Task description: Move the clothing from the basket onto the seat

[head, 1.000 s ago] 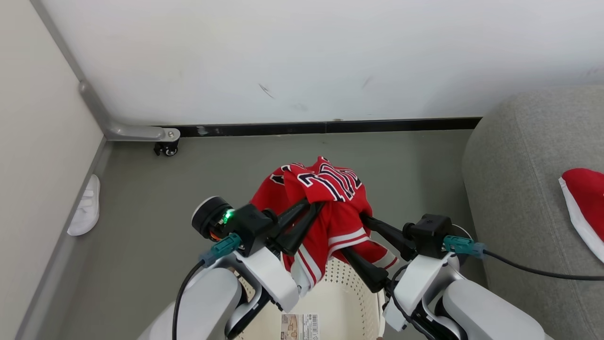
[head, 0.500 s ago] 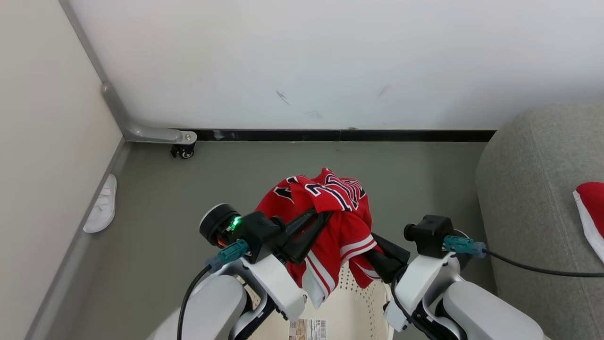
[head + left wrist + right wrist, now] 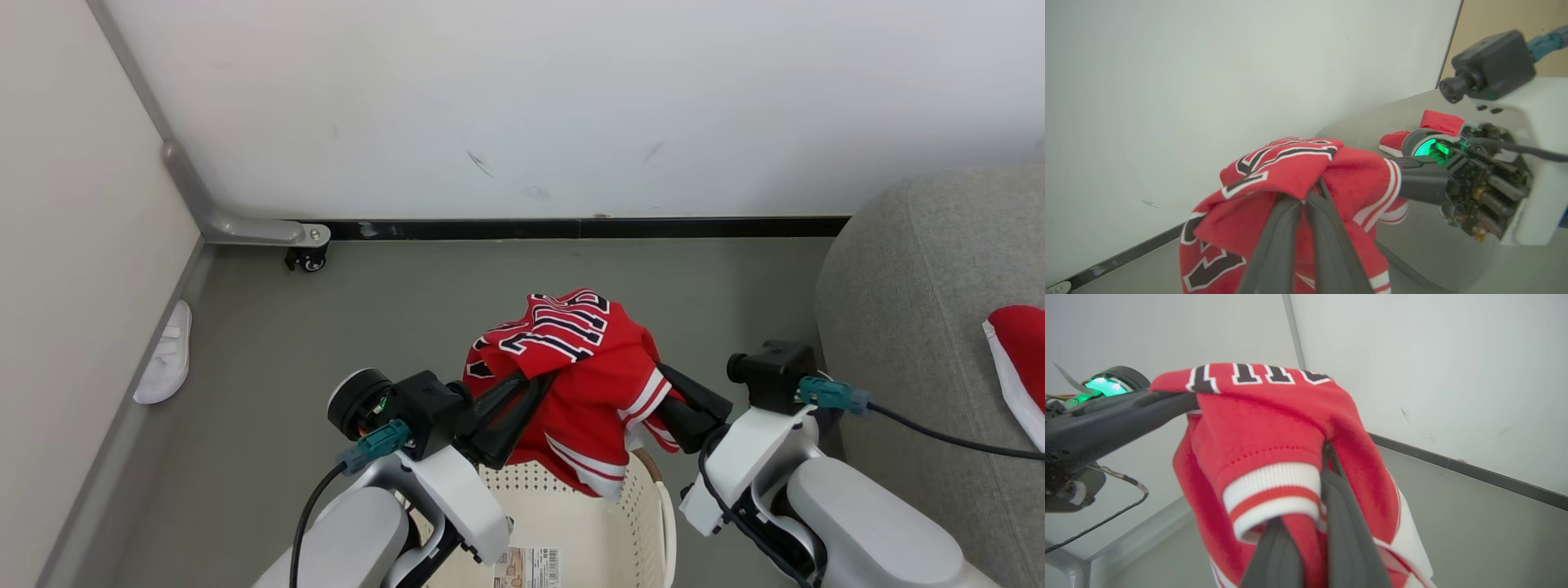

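Red jersey [image 3: 588, 367], white-trimmed, hangs bunched, lettering uppermost.

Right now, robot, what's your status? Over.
Left gripper, right gripper: both shut on jersey. Jersey held above basket; other red garment lies on seat. Bare floor between basket and seat.

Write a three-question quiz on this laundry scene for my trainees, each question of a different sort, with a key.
1. True or false: the left gripper and the right gripper are both shut on the jersey, which hangs over the basket.
2. Where does the other red garment lie? A in the basket; B on the seat; C in the left gripper.
3. Name the white thing lying on the floor beside the side wall.
Key: 1 true; 2 B; 3 a slipper.
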You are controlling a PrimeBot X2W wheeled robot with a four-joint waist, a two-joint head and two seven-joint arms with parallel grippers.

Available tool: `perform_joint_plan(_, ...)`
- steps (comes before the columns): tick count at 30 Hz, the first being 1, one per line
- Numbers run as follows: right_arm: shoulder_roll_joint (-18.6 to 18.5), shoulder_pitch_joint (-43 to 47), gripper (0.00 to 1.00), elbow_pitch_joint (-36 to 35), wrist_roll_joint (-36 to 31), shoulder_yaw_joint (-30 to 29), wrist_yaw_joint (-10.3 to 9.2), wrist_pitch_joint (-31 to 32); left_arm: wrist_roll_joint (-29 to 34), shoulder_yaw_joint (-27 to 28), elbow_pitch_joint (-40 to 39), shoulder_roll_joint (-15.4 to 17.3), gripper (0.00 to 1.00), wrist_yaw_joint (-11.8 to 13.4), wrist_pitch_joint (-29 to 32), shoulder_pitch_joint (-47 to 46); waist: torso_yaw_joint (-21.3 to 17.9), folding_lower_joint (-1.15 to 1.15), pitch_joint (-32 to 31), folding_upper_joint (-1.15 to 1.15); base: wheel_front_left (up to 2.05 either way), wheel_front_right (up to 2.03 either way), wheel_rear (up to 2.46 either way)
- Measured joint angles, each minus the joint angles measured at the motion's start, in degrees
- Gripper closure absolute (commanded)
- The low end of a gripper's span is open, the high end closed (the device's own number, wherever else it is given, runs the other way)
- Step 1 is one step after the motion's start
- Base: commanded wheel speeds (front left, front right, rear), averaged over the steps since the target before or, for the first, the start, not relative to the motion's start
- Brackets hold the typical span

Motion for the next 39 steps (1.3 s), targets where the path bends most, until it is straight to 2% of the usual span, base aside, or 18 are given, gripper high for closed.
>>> perform_joint_plan(1,-0.12,0.01,1.00,-0.03,0.00,-0.56,0.00,0.00,-0.05,0.00,0.00,0.09,0.58,0.00,0.00,0.23,-0.13,0.00,0.03,0.00,0.00,0.00,0.00)
perform_joint_plan(2,-0.26,0.01,1.00,-0.10,-0.01,-1.14,0.00,0.00,-0.05,-0.02,0.00,0.25,0.48,0.00,0.05,0.38,-0.26,0.00,0.05,0.00,0.00,0.00,0.00)
perform_joint_plan(4,-0.63,0.02,1.00,-0.37,-0.15,-2.03,0.00,0.01,-0.05,-0.01,-0.04,0.60,0.18,0.00,0.08,0.41,-0.56,0.00,0.09,0.00,0.00,0.00,0.00)
perform_joint_plan(6,-0.93,0.04,1.00,-0.90,-0.19,-3.24,0.00,0.00,-0.07,-0.02,-0.14,0.71,0.00,0.00,0.48,0.41,-0.88,0.00,0.12,0.00,0.00,0.00,0.00)
perform_joint_plan(19,-3.98,0.45,1.00,-1.60,-2.03,-9.46,0.00,0.01,-0.12,-0.70,-1.62,0.76,0.00,0.00,0.49,0.44,-3.39,0.00,-0.01,0.00,0.00,0.00,0.00)
perform_joint_plan(28,-6.48,1.48,1.00,-5.01,-4.31,-17.45,0.00,0.00,-0.37,-1.51,-1.98,0.96,0.00,0.00,0.55,0.54,-6.00,0.00,0.03,0.00,0.00,0.00,0.00)
perform_joint_plan(39,-8.49,1.57,1.00,-9.45,-7.31,-23.87,0.00,0.00,-0.62,-2.86,-3.01,0.97,0.00,0.00,0.48,1.63,-9.40,0.00,0.39,0.00,0.00,0.00,0.00)
